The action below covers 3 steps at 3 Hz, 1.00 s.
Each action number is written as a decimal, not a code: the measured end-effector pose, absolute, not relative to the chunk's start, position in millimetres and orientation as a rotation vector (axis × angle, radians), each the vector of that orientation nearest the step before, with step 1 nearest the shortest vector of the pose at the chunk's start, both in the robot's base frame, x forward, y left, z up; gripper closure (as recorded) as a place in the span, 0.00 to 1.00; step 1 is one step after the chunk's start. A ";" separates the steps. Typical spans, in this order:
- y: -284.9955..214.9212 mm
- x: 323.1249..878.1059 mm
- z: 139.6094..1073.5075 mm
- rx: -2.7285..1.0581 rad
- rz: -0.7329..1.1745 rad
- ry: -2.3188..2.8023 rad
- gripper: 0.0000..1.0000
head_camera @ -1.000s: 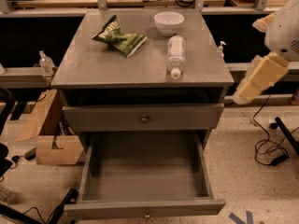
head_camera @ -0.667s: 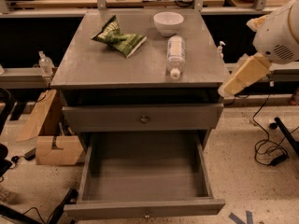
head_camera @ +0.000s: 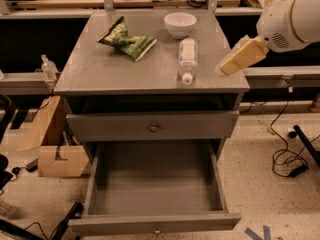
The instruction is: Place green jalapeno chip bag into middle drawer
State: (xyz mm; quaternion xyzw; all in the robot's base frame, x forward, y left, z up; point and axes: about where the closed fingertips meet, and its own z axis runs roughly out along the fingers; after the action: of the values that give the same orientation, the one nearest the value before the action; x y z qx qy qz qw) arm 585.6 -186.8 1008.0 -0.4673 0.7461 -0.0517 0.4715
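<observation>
grey cabinet top fills my view, with speckled floor and loose cables around it. the green jalapeno chip bag lies at the back left of that top, just left of the white bowl and well apart from the clear bottle lying on its side. my gripper hangs over the top's right edge, near the bottle, far from the bag; it is wide open. below, the middle drawer stands pulled out under the closed upper drawer front. i judge the bag light, soft, crinkly and slippery, its chips fragile, so i'd pinch a raised crimped end gently. its white print is probably a brand name, but i can't read it.
</observation>
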 end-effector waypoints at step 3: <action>-136.4 669.2 1007.4 -1.188 -0.004 1.726 0.00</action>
State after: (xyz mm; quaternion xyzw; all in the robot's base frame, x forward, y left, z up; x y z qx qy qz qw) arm 669.2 -136.4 1007.4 -0.4911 0.7137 -0.0015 0.4995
